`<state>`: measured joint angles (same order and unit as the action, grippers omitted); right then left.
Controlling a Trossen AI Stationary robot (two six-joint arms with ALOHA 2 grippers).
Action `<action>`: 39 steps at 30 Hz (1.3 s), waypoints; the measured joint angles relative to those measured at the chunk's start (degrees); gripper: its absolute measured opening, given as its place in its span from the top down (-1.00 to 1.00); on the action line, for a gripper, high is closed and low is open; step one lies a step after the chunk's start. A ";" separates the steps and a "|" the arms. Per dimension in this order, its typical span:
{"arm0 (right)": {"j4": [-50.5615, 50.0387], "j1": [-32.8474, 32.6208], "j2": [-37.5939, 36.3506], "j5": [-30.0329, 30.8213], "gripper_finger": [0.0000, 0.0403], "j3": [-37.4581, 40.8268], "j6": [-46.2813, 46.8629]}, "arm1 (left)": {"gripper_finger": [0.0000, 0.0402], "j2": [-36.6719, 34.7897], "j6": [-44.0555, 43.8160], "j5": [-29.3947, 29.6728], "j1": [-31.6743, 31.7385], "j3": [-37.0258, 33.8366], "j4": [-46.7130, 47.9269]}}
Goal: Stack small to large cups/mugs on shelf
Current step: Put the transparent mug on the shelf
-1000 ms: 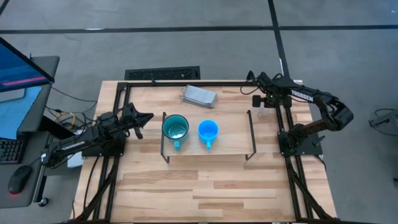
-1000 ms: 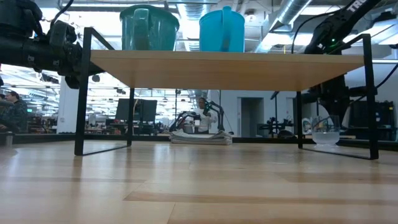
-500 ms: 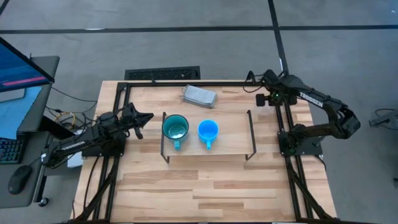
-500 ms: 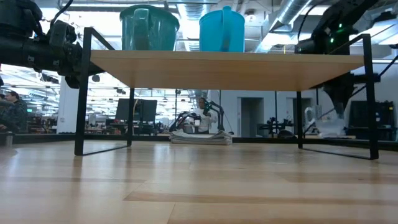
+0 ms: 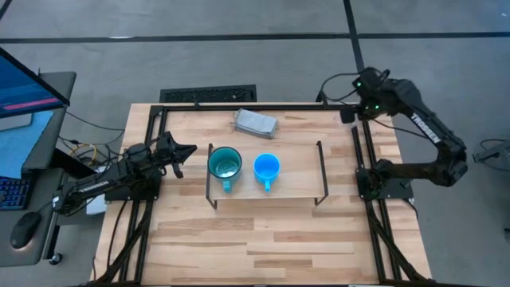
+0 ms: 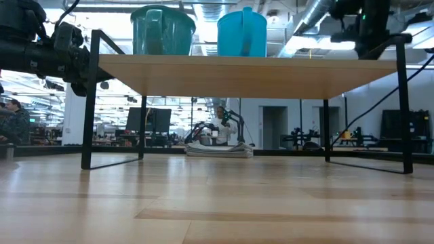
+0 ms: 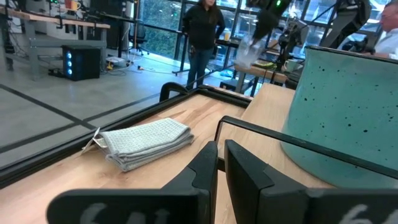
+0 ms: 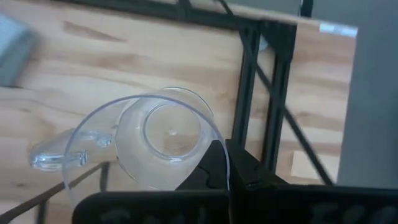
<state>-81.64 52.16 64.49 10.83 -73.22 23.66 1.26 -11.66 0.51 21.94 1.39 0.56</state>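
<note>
Your right gripper [image 8: 221, 163], clamped on the clear cup [image 8: 158, 140], sits beyond the shelf's [image 5: 299, 177] free right end.

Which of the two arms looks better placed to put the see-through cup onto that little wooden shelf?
The right. Its gripper already grips the clear cup by the rim, raised beside the shelf; the left gripper waits shut and empty.

Shelf [image 5: 296, 182] with 2 mugs [image 5: 225, 165]
</note>
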 joint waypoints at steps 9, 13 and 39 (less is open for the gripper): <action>-4.84 -3.51 1.25 -7.02 1.00 -13.70 -6.17 | 0.90 -0.02 -0.04 0.03 0.01 0.00 -0.02; -5.12 -8.98 3.54 -9.09 1.00 -17.08 -7.67 | 0.90 -0.02 -0.04 0.05 0.00 -0.02 -0.04; -8.51 -35.88 23.44 -14.26 0.97 -32.03 -19.52 | 0.90 0.00 -1.48 0.20 0.02 -0.02 -0.04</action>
<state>-90.15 16.28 87.93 -3.43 -105.25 4.14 1.25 -13.15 0.71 21.96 1.37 0.51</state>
